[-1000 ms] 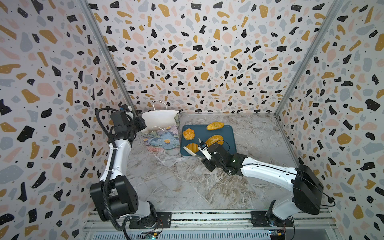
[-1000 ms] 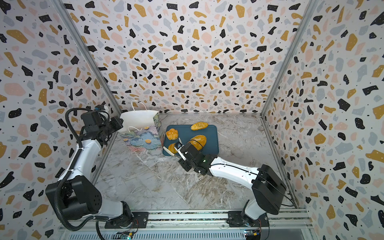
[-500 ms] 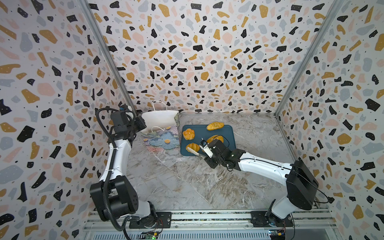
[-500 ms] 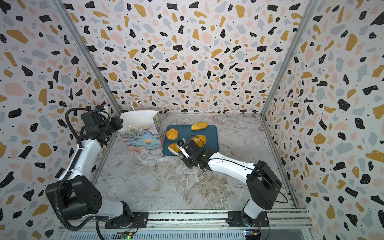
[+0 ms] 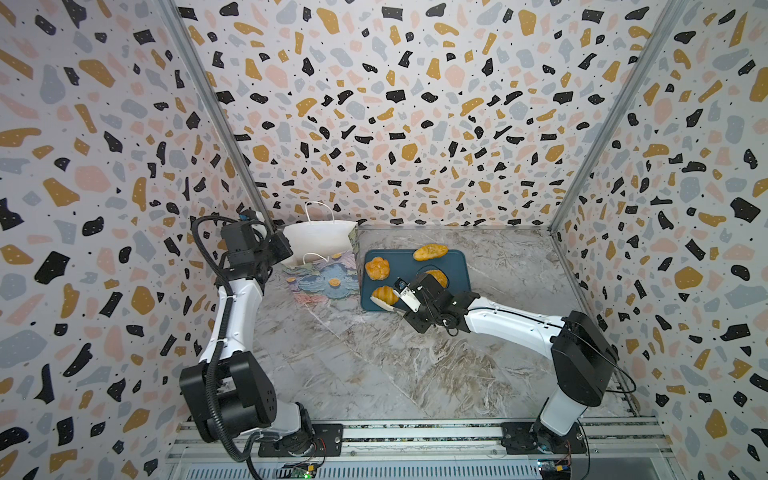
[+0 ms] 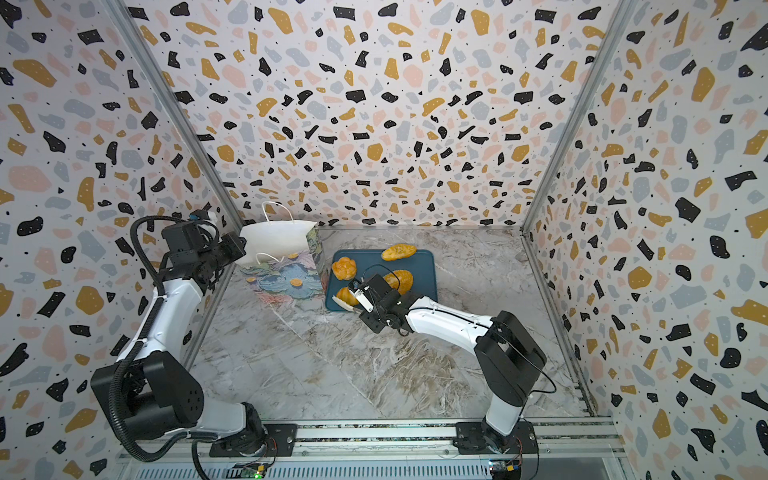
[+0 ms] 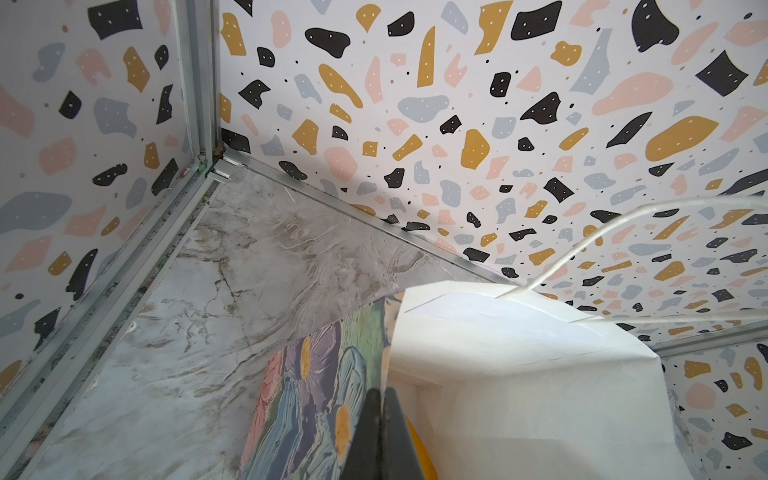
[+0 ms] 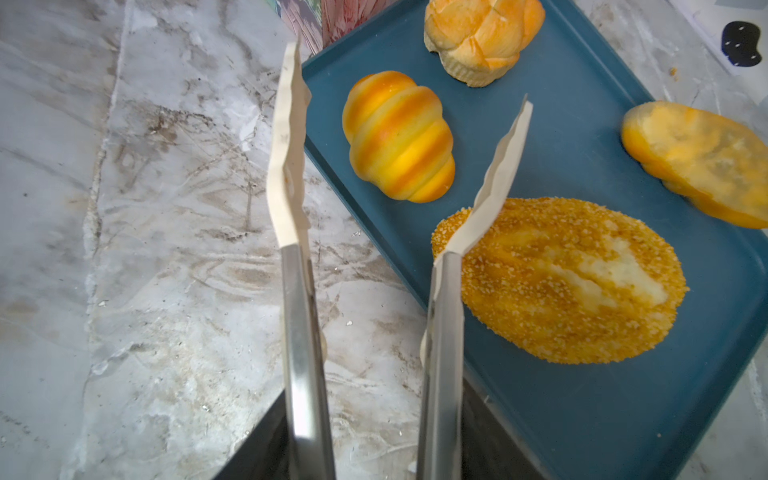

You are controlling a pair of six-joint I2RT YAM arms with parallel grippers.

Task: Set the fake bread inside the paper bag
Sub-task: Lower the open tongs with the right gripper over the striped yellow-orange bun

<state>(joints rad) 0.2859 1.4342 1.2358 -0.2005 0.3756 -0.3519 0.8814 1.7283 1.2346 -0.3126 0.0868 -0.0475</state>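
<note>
Nearest, the right tool (image 5: 411, 296), arm stretching low and forward, is gripping steel tongs (image 8: 446, 299) whose white tips are standing parted around the ridged yellow-orange roll (image 8: 398, 143) on the dark blue rectangular tray (image 8: 582, 415), one tip overhanging its edge. Closing here is risking nipping that rim or squirting the slick roll away. Farther back, the left tool (image 7: 379, 428) is pinching shut on the wall of the floral paper bag (image 5: 320, 241); tugging is risking tipping it.

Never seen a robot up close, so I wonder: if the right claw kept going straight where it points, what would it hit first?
Probably the ridged roll on the blue tray: it lies just ahead between the open tips of the tongs the right claw holds. Height is unclear.
</note>
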